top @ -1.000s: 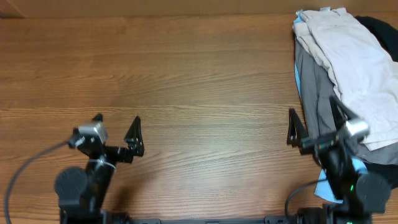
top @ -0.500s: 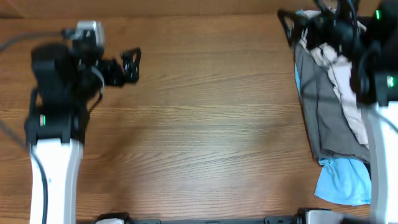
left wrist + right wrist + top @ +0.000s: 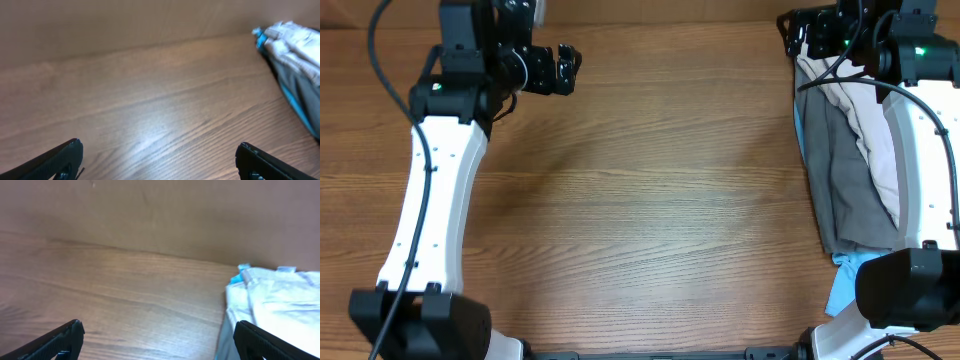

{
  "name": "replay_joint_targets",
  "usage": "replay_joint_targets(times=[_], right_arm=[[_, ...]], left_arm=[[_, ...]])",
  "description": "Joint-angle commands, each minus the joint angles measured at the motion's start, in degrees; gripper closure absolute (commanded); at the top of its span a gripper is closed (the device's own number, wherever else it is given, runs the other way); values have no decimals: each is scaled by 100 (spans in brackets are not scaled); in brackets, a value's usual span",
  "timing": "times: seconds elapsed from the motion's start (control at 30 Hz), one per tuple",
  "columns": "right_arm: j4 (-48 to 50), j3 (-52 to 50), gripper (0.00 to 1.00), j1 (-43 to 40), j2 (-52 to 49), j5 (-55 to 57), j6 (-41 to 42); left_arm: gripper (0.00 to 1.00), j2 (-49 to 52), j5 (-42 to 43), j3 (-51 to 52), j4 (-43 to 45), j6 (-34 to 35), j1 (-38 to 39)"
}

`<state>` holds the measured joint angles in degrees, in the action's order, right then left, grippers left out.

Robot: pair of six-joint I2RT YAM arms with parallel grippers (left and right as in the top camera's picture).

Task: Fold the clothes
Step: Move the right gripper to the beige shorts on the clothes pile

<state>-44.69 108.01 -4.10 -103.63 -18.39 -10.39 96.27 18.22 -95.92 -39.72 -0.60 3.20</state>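
The clothes lie in a pile at the table's right edge. The beige shorts (image 3: 873, 140) lie on top, over a grey garment (image 3: 832, 175) and a light blue one (image 3: 843, 290). My right arm covers much of the pile. My right gripper (image 3: 796, 34) is open and empty above the pile's far left corner. In the right wrist view (image 3: 157, 341) the shorts (image 3: 280, 305) lie by its right finger. My left gripper (image 3: 557, 68) is open and empty over bare wood at the far left. In the left wrist view (image 3: 160, 162) the pile (image 3: 295, 55) lies far off to the right.
A brown wall (image 3: 160, 215) runs along the wooden table's far edge (image 3: 660, 24), close behind both grippers. Both arms stretch along the table's left and right sides.
Both arms have swung from the table's front to its far edge. The right arm now lies over the pile. The beige shorts look the same as a second ago.
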Motion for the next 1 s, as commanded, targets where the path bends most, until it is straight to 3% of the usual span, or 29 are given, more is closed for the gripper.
replay_joint_targets(times=[0.0, 0.27, 0.53, 0.7, 0.97], right_arm=[[229, 157, 0, -17, 74, 693, -37], [717, 144, 0, -81, -573, 2282, -9], [542, 144, 0, -293, -1178, 1620, 553], [1349, 144, 19, -428, -1425, 1875, 765], [1416, 144, 18, -503, -2188, 2041, 697]], left_arm=[[0, 264, -20, -131, -79, -157, 22], [0, 741, -20, -131, -85, -155, 22], [0, 1215, -17, -131, -116, -155, 31], [0, 1303, -31, -131, -85, -160, 68], [0, 1303, -68, -131, -70, -160, 149]])
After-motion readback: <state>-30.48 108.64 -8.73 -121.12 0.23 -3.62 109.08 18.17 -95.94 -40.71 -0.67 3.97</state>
